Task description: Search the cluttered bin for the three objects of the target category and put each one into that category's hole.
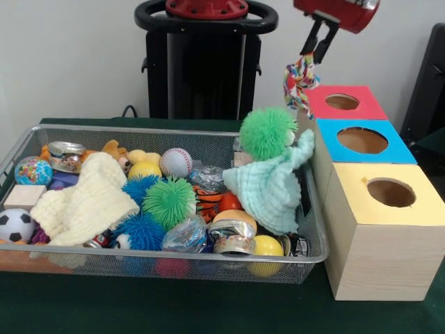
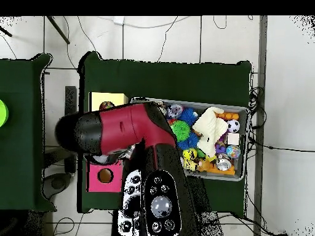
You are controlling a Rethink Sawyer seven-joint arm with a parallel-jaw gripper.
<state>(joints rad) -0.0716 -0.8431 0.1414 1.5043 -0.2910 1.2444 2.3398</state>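
We noted the gripper [image 1: 314,52] raised over the boxes, its two dark fingers [image 1: 324,43] drawn close together and pinching the top of a multicoloured rope toy [image 1: 300,78]. The toy hung free below the fingertips, just left of the red box [image 1: 361,109] and above its near corner, touching nothing else that we could see. It was not over the hole [image 1: 342,101] in the red top. The blue box [image 1: 386,147] and the yellow box [image 1: 368,202] stood in a row with the red one, each with a round hole in its lid.

The wire-mesh bin [image 1: 139,266] sat beside the boxes, crowded. We logged a green fuzzy ball [image 1: 268,131] resting on a pale green cloth [image 1: 268,188] at the bin's right end, a baseball [image 1: 176,162], a green spiky ball [image 1: 169,202], a cream knitted cloth [image 1: 87,202], a small soccer ball [image 1: 15,225] and a globe ball [image 1: 33,170].

In the overhead view the red arm [image 2: 123,129] covered the boxes in part; only the yellow box [image 2: 101,98] and the red box [image 2: 98,181] showed, and the gripper was hidden beneath the arm.
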